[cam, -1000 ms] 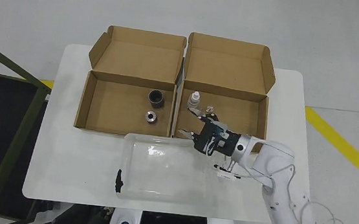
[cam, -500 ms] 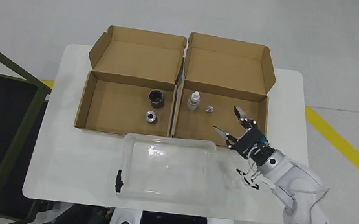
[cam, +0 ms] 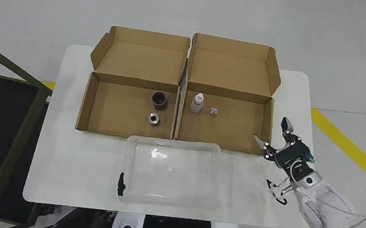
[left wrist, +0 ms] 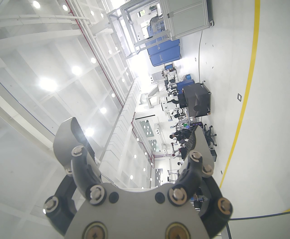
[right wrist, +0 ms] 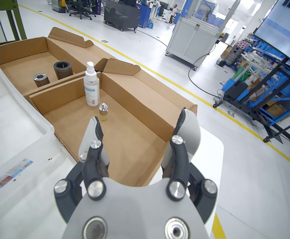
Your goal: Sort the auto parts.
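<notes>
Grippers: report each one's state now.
Left grey metal gripper: open, holding nothing.
Right grey metal gripper: open, holding nothing.

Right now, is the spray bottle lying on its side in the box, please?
No, the spray bottle stands upright on the cardboard box floor.

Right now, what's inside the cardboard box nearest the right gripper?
An upright spray bottle and a small metal part beside it, not touching. The box floor under them is covered; the top view shows the rest.

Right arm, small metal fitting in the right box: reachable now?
Likely yes: the right pincer is open, the right box is open-topped, and only the spray bottle stands beside the fitting.
</notes>
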`<state>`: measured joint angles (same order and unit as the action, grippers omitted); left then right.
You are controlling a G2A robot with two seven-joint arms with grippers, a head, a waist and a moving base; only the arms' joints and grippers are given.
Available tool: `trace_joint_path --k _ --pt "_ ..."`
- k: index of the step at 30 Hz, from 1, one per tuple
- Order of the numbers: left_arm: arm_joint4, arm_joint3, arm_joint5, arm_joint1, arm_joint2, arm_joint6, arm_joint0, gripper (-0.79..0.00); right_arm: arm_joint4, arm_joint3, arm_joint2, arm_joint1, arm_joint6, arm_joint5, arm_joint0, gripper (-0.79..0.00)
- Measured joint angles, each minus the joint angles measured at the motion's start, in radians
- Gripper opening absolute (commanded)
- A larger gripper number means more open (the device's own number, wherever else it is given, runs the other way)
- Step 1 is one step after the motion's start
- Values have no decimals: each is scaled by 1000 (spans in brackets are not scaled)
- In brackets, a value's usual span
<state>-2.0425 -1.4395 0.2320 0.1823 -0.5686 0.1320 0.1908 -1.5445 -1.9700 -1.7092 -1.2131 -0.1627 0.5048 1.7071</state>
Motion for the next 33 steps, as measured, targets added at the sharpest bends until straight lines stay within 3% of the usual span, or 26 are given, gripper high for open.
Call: trace_joint_path --k 4,13,33 --pt "0 0 0 0 0 0 0 0 25 12 -31 2 -11 -13 18 0" --pt "0 0 0 0 0 0 0 0 51 27 -61 4 -27 -63 38 0" --pt "0 0 0 0 0 0 0 -1 64 44 -69 6 -38 -62 34 0"
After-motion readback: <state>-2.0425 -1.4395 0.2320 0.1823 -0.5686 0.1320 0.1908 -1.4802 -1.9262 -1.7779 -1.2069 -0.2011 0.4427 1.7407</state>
